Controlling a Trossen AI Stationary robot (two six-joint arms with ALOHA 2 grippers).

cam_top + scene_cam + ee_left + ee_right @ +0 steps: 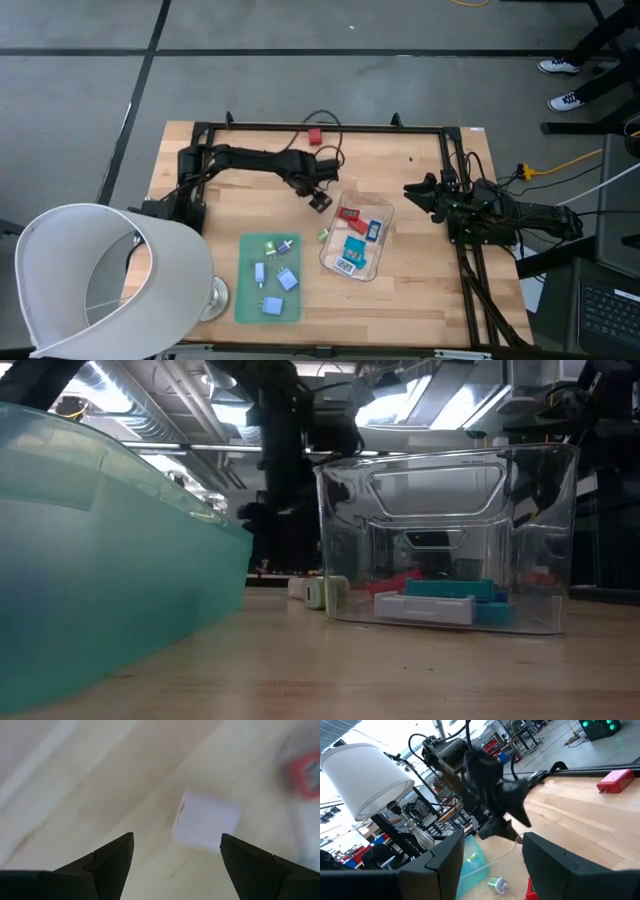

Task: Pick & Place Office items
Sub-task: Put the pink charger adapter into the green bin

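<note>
The left claw (320,200), spread and empty, hovers by the tray (386,212) rim; descending off-centre could knock the white block (205,820) beneath it across the table (420,290).

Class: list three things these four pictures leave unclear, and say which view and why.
1. Labels on the pieces in the clear tray: high view, too small to read.
2. The pale block ahead of the left gripper: left wrist view, blurred.
3. The green bin: low view, cut off by the picture's edge.
</note>
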